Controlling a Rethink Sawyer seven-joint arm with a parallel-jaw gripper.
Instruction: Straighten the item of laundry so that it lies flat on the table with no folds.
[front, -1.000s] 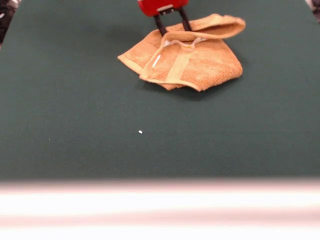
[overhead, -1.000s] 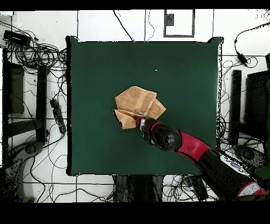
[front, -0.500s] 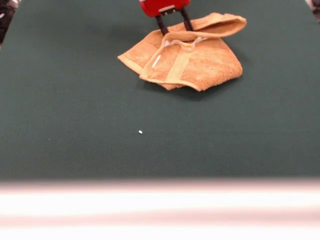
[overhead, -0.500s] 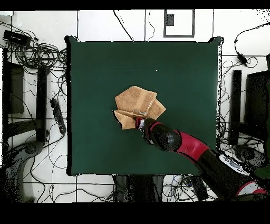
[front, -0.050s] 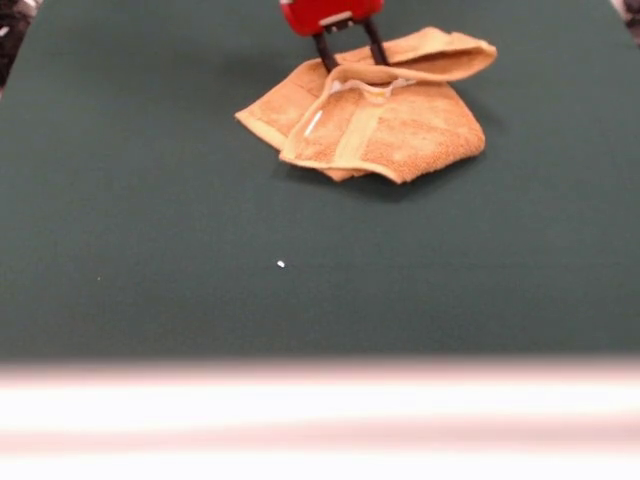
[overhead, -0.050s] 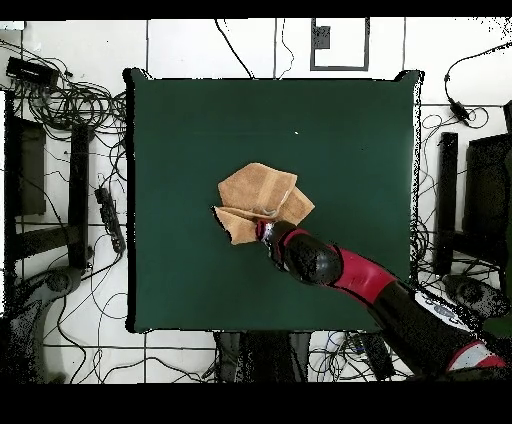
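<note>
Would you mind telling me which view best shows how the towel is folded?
The front view: the towel shows its overlapping layers, a border band and the rolled far edge behind the tool. The overhead view gives only the towel's crumpled outline on the table, partly covered by the arm.

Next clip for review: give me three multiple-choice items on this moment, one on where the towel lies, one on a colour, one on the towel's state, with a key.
1. Where does the towel lie on the table?
A. At the pale front edge
B. Well back from the front edge, under the gripper
C. Hanging off a side

2. What colour is the table's cloth?
A. Dark green
B. White
C. Red

3. What state is the towel in?
A. Spread flat
B. Rolled into a tube
C. Folded over itself in layers

Key: 1 B, the gripper's two dark fingers come down at its far edge; 2 A, green all around the towel; 3 C, overlapping flaps show in both views.
</note>
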